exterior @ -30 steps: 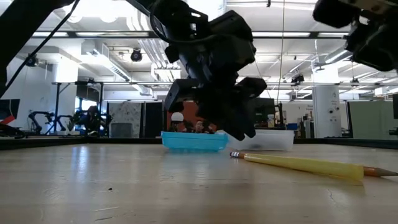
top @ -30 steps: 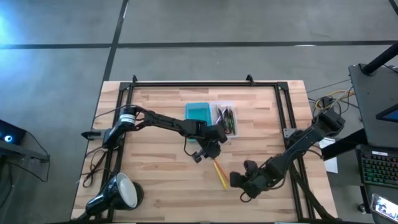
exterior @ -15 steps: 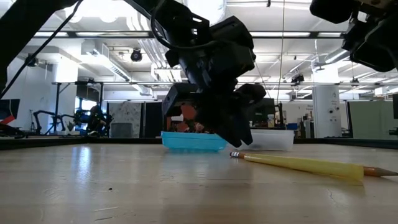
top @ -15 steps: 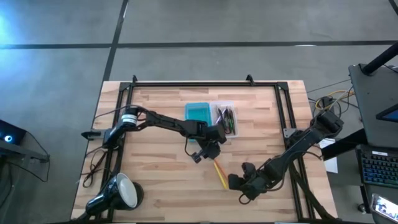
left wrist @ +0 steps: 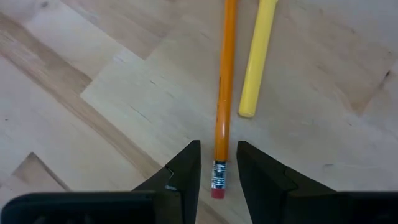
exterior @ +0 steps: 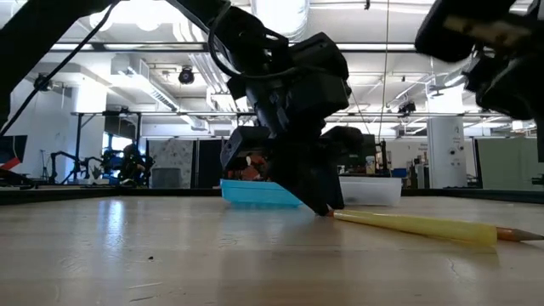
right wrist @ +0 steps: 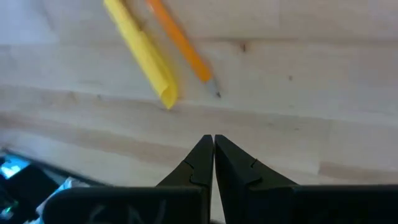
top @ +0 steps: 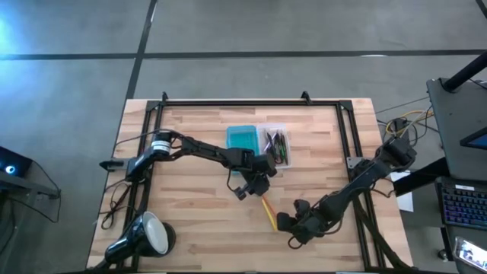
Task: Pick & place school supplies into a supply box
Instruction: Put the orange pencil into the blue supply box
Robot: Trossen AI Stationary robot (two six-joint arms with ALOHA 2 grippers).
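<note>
Left gripper [left wrist: 217, 167] sits low over the table [top: 190, 221], its two fingers parted with a narrow gap and set on either side of the eraser end of the orange pencil [left wrist: 223, 93]; the fingers do not look pressed against it. Just beside the pencil lies a yellow marker [left wrist: 259, 56], the two nearly parallel and close together. From table height the same gripper [exterior: 319, 200] reaches down to the wood at the far end of the yellow marker [exterior: 416, 225].

Seen from above, the left gripper [top: 255, 185] is at the middle of the table, with the pencil and marker [top: 268, 213] running away from it toward the front edge. The right gripper [top: 288, 227] hangs at their other end, near the front right of the table. Its fingers [right wrist: 202, 163] are pressed together with nothing between them, and the pencil's sharpened tip [right wrist: 214, 92] and the marker's end [right wrist: 166, 96] lie a little ahead of it.

Farther back, behind the left gripper, the supply box stands open: the turquoise lid [top: 243, 137] and, touching it on the right, the clear tray [top: 268, 130] with several dark and green pens [top: 278, 148] inside. A round lamp [top: 151, 234] sits at the front left corner.
</note>
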